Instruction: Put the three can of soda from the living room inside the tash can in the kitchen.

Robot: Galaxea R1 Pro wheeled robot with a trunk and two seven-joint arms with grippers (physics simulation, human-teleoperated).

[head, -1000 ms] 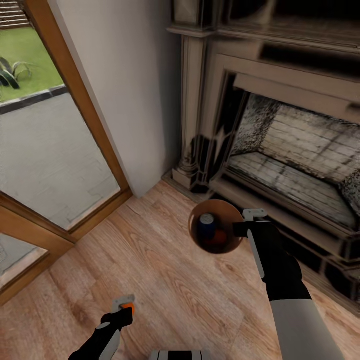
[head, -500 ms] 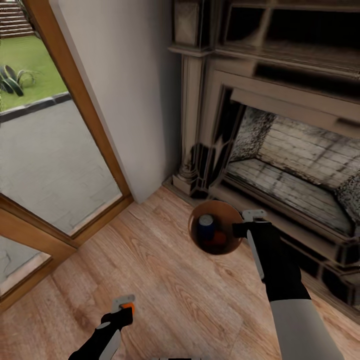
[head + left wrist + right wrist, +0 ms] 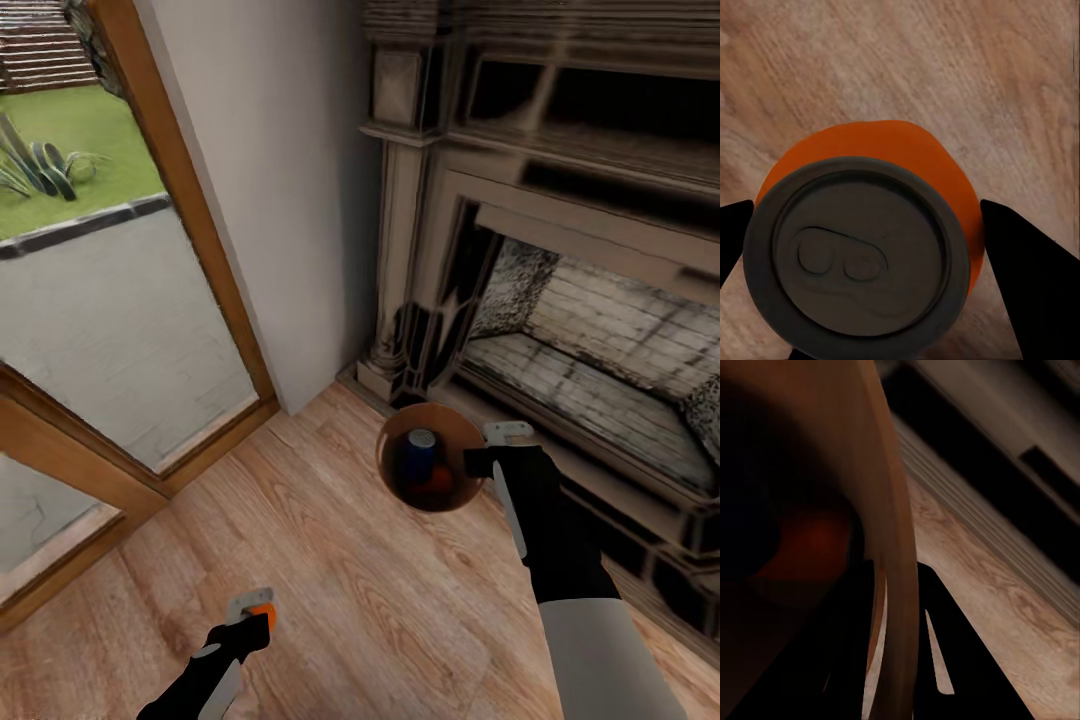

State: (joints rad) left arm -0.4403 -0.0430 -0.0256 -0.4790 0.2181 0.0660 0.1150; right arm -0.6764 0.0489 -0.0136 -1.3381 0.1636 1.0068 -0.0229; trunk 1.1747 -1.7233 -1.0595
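The camera has swung slightly, shifting the glass door (image 3: pixel 110 290) and fireplace (image 3: pixel 580 330) rightward; both arms keep their poses. The left gripper (image 3: pixel 250 612) clamps an orange soda can (image 3: pixel 866 247) between its fingers above the wood floor (image 3: pixel 350 580). The right gripper (image 3: pixel 482 450) pinches the rim of the brown trash can (image 3: pixel 395 470), which holds a blue can (image 3: pixel 420 452) and an orange one (image 3: pixel 438 482).

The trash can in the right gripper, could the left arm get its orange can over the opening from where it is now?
Probably yes: the trash can opens upward, with bare floor between it and the left gripper holding the orange can.
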